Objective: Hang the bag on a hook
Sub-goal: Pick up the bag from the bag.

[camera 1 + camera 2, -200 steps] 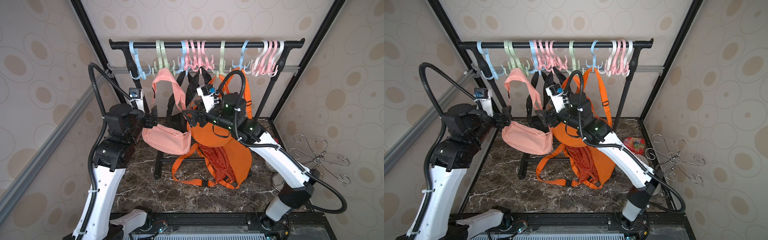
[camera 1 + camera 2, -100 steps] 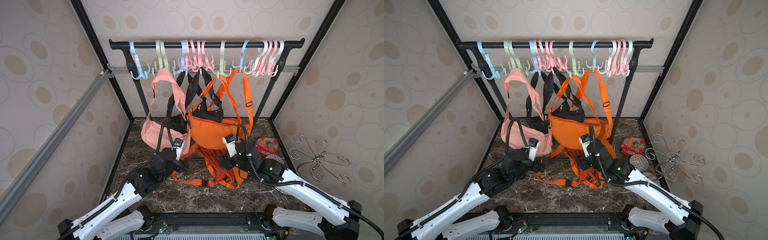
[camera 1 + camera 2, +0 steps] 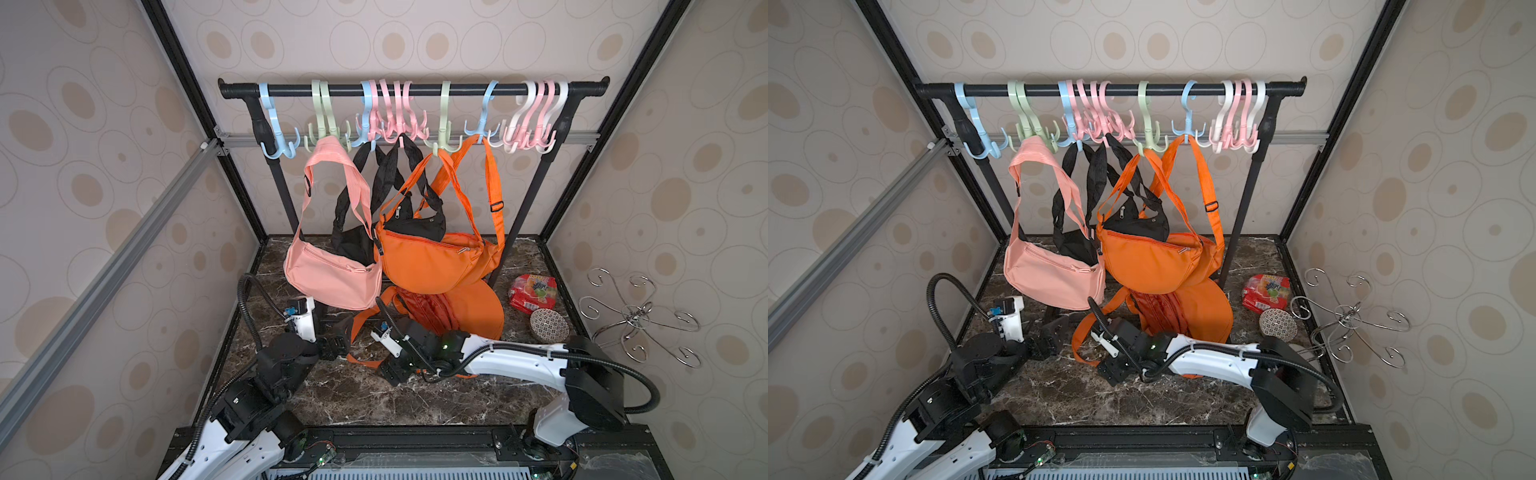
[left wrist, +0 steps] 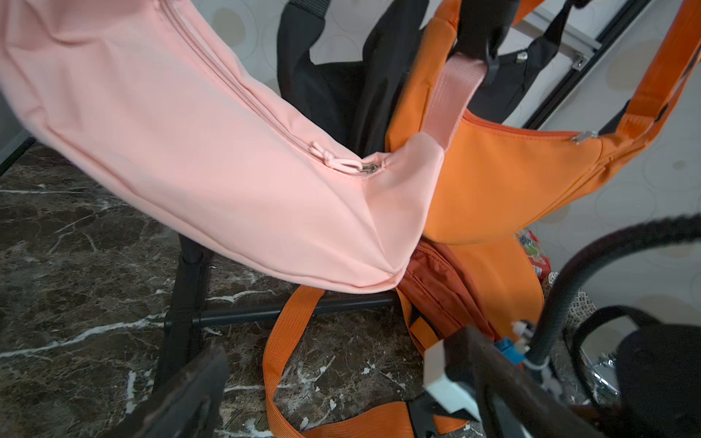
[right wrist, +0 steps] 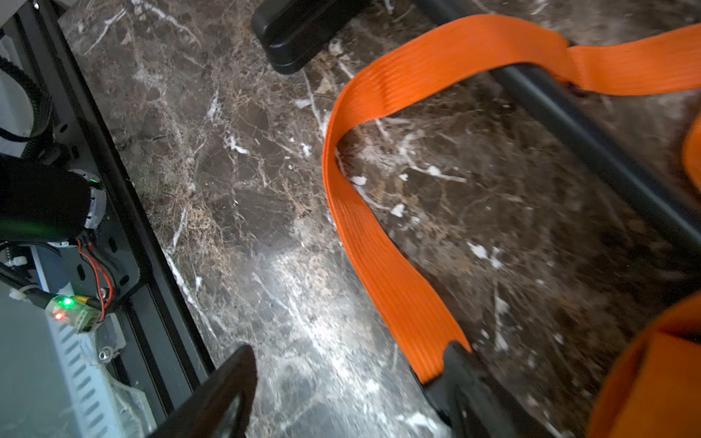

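An orange bag slumps on the marble floor against the rack's foot. Its strap loops forward over the floor. My right gripper is low beside that loop, my left one higher. My left gripper is open and holds nothing, with the strap lying below and ahead of it. My right gripper is open too, and the strap runs up against one finger. A pink bag, black bags and another orange bag hang from coloured hooks on the black rail.
Bare hooks: a blue one at the rail's left end and white and pink ones at its right. The rack's base bar crosses the floor. A red snack pack, a patterned bowl and a wire hook stand sit at right.
Both arms have come down from the hanging pink and orange bags, the right one close to the floor beside the fallen orange bag's strap. The hanging bags have swung back to rest.
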Tool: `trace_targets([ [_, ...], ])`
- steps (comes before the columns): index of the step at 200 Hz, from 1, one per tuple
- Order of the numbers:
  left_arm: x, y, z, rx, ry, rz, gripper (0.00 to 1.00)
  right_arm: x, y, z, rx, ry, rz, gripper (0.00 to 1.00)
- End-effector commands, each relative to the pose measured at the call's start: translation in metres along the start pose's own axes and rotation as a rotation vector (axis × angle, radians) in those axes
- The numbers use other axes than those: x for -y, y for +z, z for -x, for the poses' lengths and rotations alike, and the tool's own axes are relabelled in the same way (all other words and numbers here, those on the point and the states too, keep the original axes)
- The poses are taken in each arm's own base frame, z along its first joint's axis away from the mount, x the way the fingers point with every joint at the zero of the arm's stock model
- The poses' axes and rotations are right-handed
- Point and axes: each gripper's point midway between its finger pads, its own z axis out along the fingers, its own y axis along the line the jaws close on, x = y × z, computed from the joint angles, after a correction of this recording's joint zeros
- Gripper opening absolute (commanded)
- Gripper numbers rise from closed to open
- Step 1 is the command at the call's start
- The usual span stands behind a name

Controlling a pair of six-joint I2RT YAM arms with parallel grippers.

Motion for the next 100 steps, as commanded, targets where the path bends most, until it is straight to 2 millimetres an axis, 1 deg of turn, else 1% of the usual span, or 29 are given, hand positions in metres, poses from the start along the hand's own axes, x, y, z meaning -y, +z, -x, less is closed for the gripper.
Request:
trace_targets([
  [1, 0.0, -0.006, 0.009, 0.01, -0.07, 0.002, 1.0, -0.02, 0.016, 0.012, 0.019, -0.046, 0.068, 0.78],
  [23, 0.001, -0.013, 0.031, 0.079, -0.073, 0.012, 1.0, -0.031, 0.039, 0.016, -0.008, -0.073, 0.075, 0.77],
  [38, 0.001, -0.015, 0.042, 0.097, -0.053, 0.032, 1.0, -0.034, 0.053, 0.021, -0.015, -0.079, 0.066, 0.76],
  [54, 0.003, -0.016, 0.05, 0.112, -0.044, 0.036, 1.0, -0.031, 0.069, 0.024, -0.028, -0.079, 0.039, 0.76],
  [72, 0.003, -0.017, 0.054, 0.122, -0.037, 0.043, 1.0, -0.025, 0.083, 0.026, -0.048, -0.09, 0.002, 0.73],
  [91, -0.001, -0.024, 0.061, 0.149, -0.039, 0.059, 1.0, -0.02, 0.091, 0.027, -0.064, -0.099, -0.029, 0.68],
  [100, -0.004, -0.03, 0.065, 0.166, -0.042, 0.066, 1.0, -0.018, 0.094, 0.027, -0.073, -0.105, -0.039, 0.64],
])
